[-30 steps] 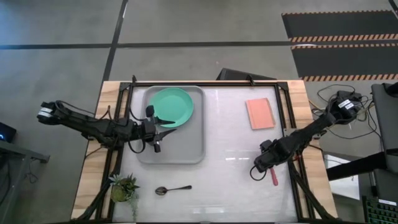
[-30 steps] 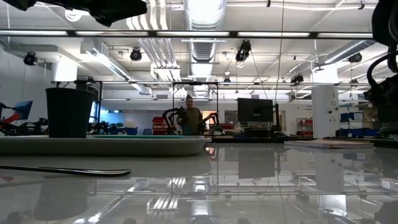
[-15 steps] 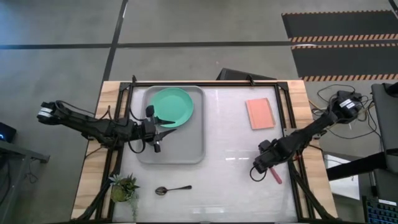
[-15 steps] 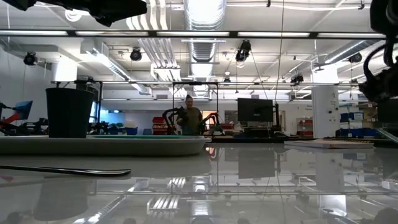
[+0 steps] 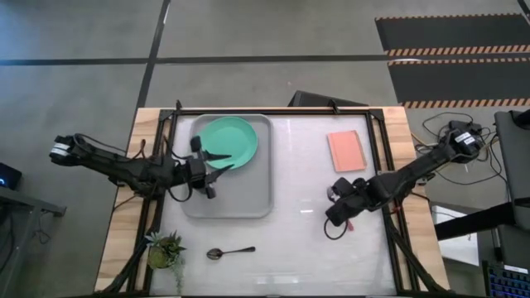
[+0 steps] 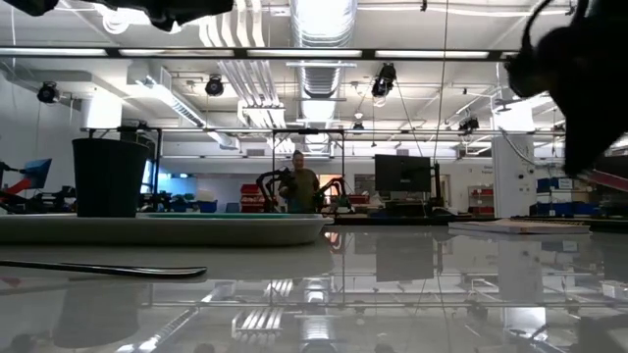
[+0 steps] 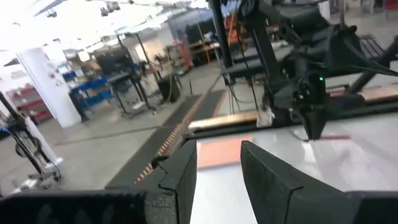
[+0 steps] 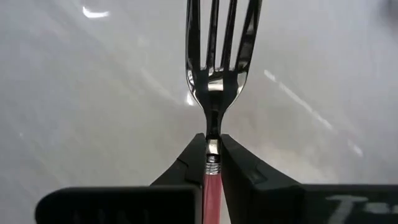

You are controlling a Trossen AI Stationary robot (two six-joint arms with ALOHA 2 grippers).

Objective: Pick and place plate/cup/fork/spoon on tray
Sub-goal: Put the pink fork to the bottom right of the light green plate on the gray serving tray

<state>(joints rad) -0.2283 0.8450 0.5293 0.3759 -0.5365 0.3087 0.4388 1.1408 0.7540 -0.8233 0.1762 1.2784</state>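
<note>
So far, two of the four items lie inside the tray [image 5: 248, 203]: the plate [image 5: 232, 142] rests in its far half, and the cup [image 6: 110, 176], seen in the low view standing upright on the tray's left end, is hidden under the left arm in the overhead view. The spoon [image 5: 229, 252] lies on the bare table in front of the tray, near a small potted plant [image 5: 165, 247], untouched. The fork [image 8: 216, 56] is the item in hand: in the right wrist view the right gripper [image 8: 212, 152] has its jaws clamped on the neck, where the metal stem meets the pink-red handle, with the tines projecting straight forward beyond the fingertips and the handle running back between the fingers. Overhead, this gripper hangs over the open table, right of the tray and well apart from it, below a pink pad [image 5: 346, 151]. The left gripper [image 7: 217, 168] waits over the tray beside the plate, its jaws apart and holding nothing. By this reading, fork placement and the whole spoon transfer remain.
</note>
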